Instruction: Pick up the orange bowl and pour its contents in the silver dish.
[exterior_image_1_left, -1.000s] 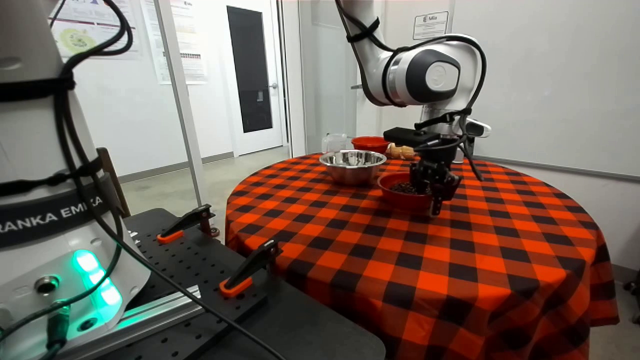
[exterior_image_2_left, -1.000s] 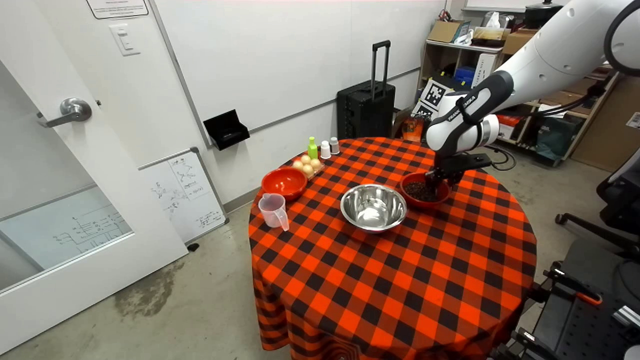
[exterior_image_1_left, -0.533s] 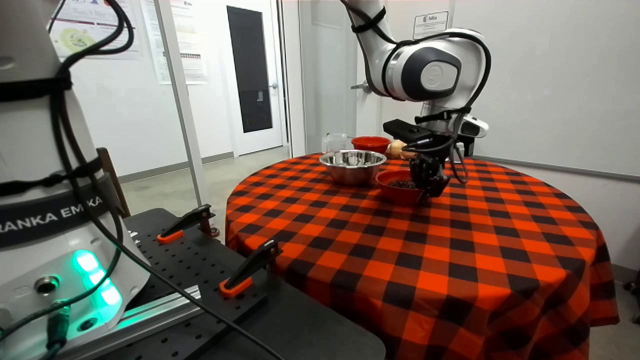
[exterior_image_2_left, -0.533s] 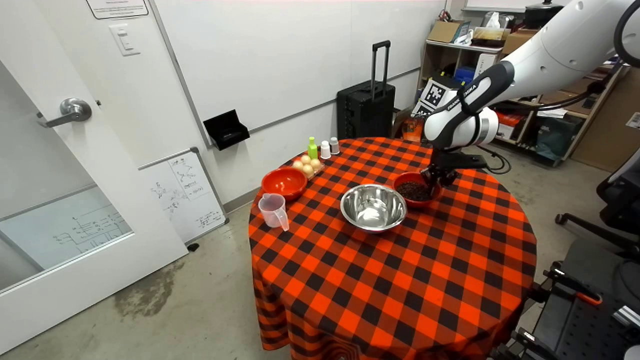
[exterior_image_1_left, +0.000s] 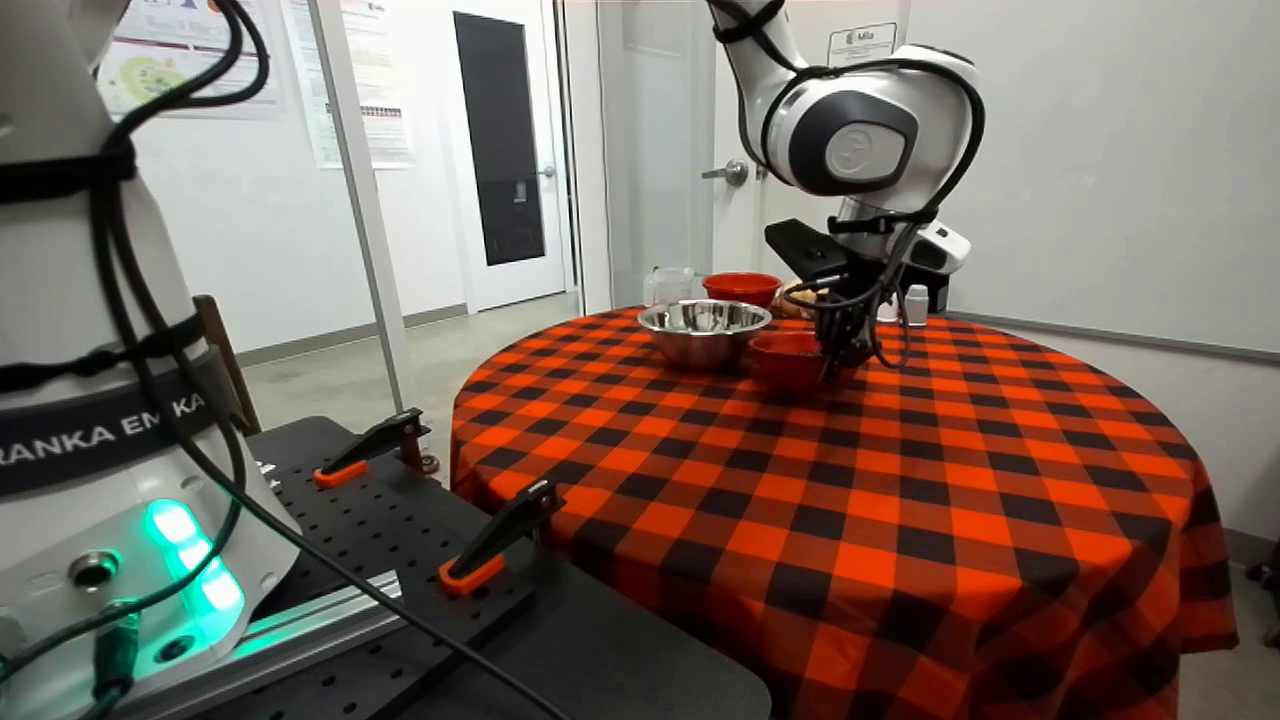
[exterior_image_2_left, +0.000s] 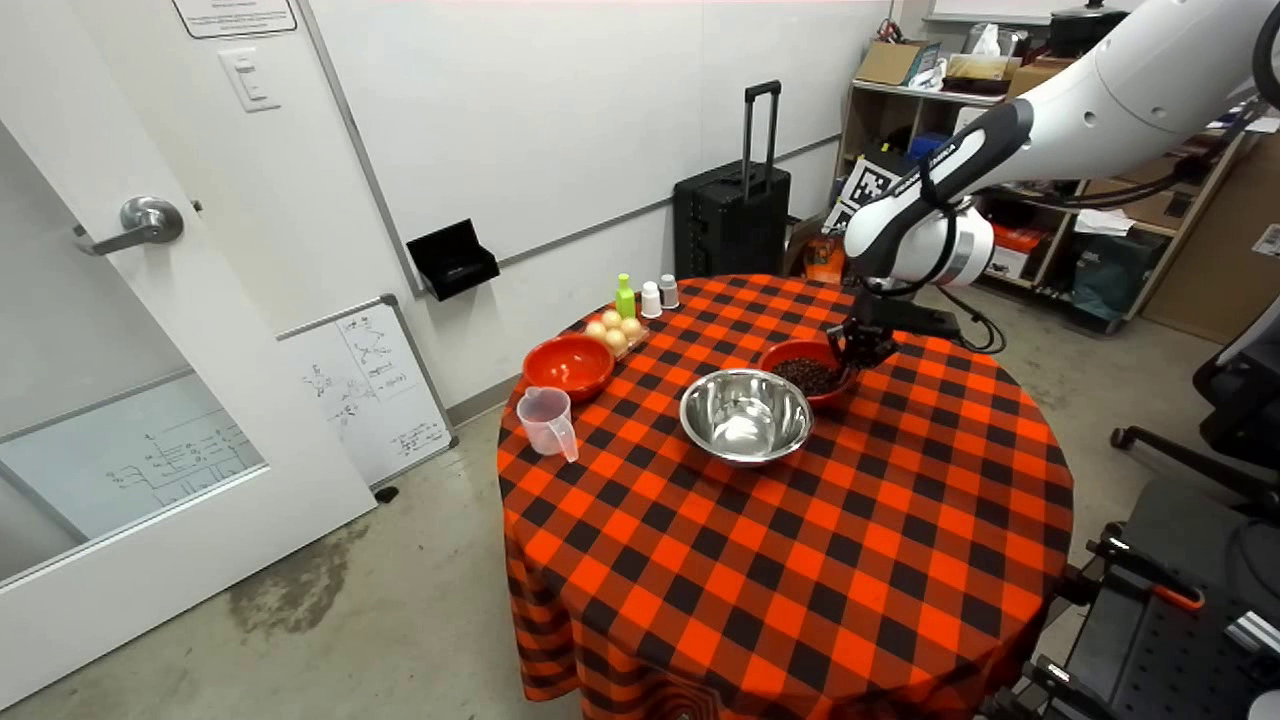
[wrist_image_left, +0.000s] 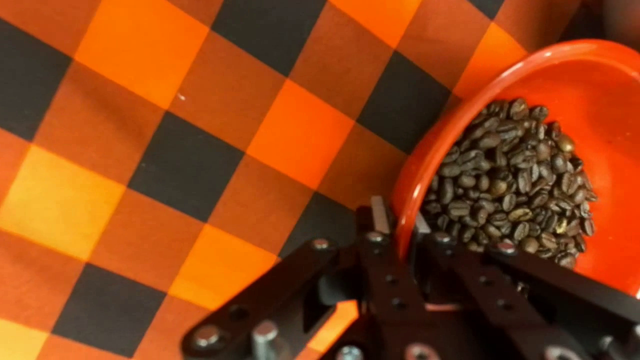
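Note:
The orange bowl (exterior_image_2_left: 832, 399) holds dark coffee beans (exterior_image_2_left: 805, 375). It stands right beside the silver dish (exterior_image_2_left: 746, 430), which looks empty. The orange bowl (exterior_image_1_left: 785, 374) and the silver dish (exterior_image_1_left: 703, 347) overlap in both exterior views. My gripper (wrist_image_left: 401, 221) has one finger outside and one inside the bowl's near rim, close against the wall, and is shut on it. The gripper also shows at the bowl's side in the exterior views (exterior_image_2_left: 848, 352) (exterior_image_1_left: 838, 360). The bowl (wrist_image_left: 612, 155) is cut off at the wrist view's right edge. I cannot tell if it is off the table.
Another red bowl (exterior_image_2_left: 568, 368) and a clear measuring jug (exterior_image_2_left: 547, 422) stand past the silver dish. Eggs (exterior_image_2_left: 615, 328), a green bottle (exterior_image_2_left: 625, 297), and white (exterior_image_2_left: 650, 300) and grey shakers (exterior_image_2_left: 669, 291) stand along the table edge by the wall. A checked cloth (exterior_image_2_left: 740, 570) covers the round table.
My gripper and the orange bowl have moved together toward the silver dish. The wrist has turned a little. Less of the beans shows in an exterior view now. The silver dish stays put.

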